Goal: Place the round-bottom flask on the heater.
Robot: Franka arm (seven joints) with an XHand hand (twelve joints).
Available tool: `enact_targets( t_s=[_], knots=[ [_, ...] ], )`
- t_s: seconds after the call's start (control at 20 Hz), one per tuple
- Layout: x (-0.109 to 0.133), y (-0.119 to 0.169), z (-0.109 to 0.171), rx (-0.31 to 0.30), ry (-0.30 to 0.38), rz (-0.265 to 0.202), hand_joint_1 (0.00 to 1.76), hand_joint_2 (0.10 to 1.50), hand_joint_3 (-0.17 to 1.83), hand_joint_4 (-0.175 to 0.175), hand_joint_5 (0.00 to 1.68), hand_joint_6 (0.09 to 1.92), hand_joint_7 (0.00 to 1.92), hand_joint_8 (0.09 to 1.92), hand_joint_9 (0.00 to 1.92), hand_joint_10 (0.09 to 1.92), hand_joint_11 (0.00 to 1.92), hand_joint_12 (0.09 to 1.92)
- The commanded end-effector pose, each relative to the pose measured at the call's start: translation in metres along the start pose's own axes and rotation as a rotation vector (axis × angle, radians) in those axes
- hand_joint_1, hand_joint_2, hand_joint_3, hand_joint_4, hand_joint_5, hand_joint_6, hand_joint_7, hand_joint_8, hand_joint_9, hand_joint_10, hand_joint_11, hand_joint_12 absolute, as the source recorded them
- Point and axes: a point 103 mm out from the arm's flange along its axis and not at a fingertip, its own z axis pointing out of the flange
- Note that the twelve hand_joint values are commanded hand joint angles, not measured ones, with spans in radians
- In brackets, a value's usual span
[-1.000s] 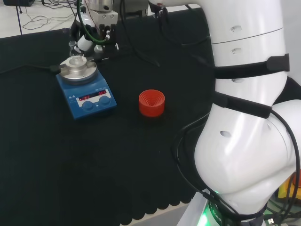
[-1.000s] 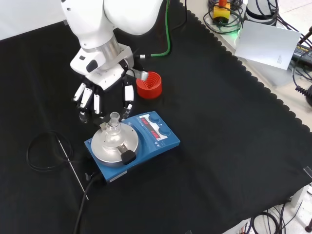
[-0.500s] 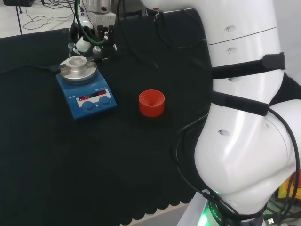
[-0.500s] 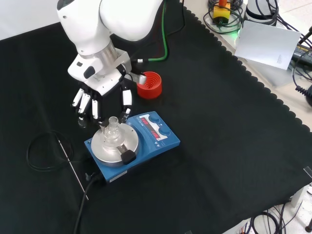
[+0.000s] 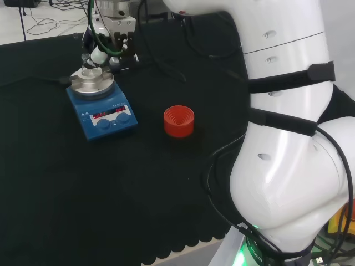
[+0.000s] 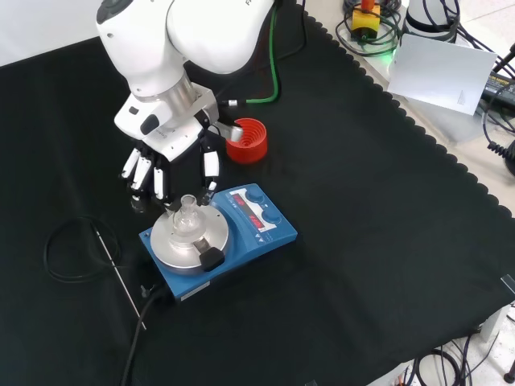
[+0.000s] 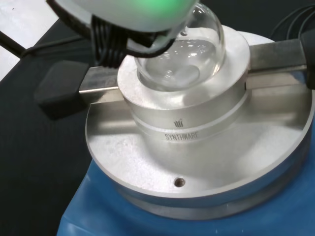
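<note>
Flask (image 6: 187,217) on heater (image 6: 241,233) — hand (image 6: 165,165) behind.

In the front view, the flask (image 6: 187,215) sits on the heater (image 6: 217,240), ribbed stand (image 6: 246,139) behind.

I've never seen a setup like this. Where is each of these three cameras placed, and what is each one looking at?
Head view: behind and above the arm's base, looking over the big white arm links at the bench; the robot hand is at the heater.
Front view: across the bench, looking down on the cloth; the arm and hand enter from the top.
Wrist view: at the wrist, close on the round-bottom flask in the heater's metal block.
Head and front views share the heater, the flask and the red ribbed stand.
</note>
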Motion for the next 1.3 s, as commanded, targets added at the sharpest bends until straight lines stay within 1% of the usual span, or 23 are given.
enact_targets(
  t_s=[0.05,0.15,0.2,0.25,0.3,0.35,0.4,0.45,0.5,0.6,0.75,0.8,0.9,1.05,1.3],
  knots=[
    [0.000,-0.002,0.001,0.006,0.001,0.007,1.11,0.65,0.76,0.119,1.16,0.91,0.46,0.63,0.72,0.53,0.41,1.30],
    [0.000,-0.002,0.002,0.013,0.004,0.006,1.09,0.70,0.69,0.157,1.14,0.91,0.44,0.63,0.70,0.53,0.40,1.31],
    [0.000,-0.003,0.002,0.016,0.005,0.006,1.09,0.72,0.65,0.167,1.13,0.91,0.44,0.63,0.70,0.54,0.40,1.31],
    [0.000,-0.003,0.002,0.019,0.007,0.008,1.07,0.78,0.56,0.172,1.10,0.92,0.41,0.64,0.67,0.54,0.38,1.32],
    [0.000,-0.004,0.002,0.022,0.006,0.009,1.03,0.77,0.54,0.101,1.01,0.91,0.38,0.63,0.64,0.56,0.36,1.32],
    [0.000,-0.004,0.002,0.023,0.005,0.011,0.99,0.73,0.57,0.038,0.91,0.90,0.35,0.63,0.61,0.57,0.33,1.33],
    [0.000,-0.005,0.002,0.021,0.006,0.013,0.96,0.69,0.60,-0.001,0.80,0.89,0.32,0.63,0.58,0.58,0.30,1.34],
    [0.000,-0.006,0.002,0.019,0.006,0.013,0.94,0.66,0.62,-0.023,0.70,0.87,0.29,0.63,0.55,0.59,0.28,1.34],
    [0.001,-0.007,0.002,0.018,0.003,0.012,0.92,0.64,0.63,-0.034,0.61,0.83,0.27,0.63,0.52,0.60,0.25,1.35],
    [0.003,-0.010,0.002,0.015,0.005,0.010,0.89,0.62,0.62,-0.044,0.44,0.68,0.23,0.64,0.48,0.63,0.21,1.37],
    [0.005,-0.016,0.002,0.012,0.011,0.005,0.85,0.61,0.58,-0.047,0.37,0.52,0.20,0.65,0.45,0.65,0.19,1.37],
    [0.007,-0.015,0.003,0.019,0.011,0.004,0.84,0.61,0.57,-0.046,0.37,0.48,0.19,0.65,0.44,0.65,0.18,1.37],
    [0.007,-0.019,0.002,0.008,0.017,-0.002,0.84,0.61,0.55,-0.046,0.37,0.44,0.19,0.65,0.44,0.66,0.18,1.37],
    [0.005,-0.038,-0.009,-0.025,0.014,0.008,0.83,0.61,0.54,-0.045,0.37,0.41,0.18,0.65,0.43,0.65,0.17,1.37],
    [0.001,-0.073,-0.023,-0.039,0.015,0.040,0.82,0.62,0.52,-0.044,0.38,0.37,0.18,0.65,0.43,0.65,0.16,1.38]
  ],
)
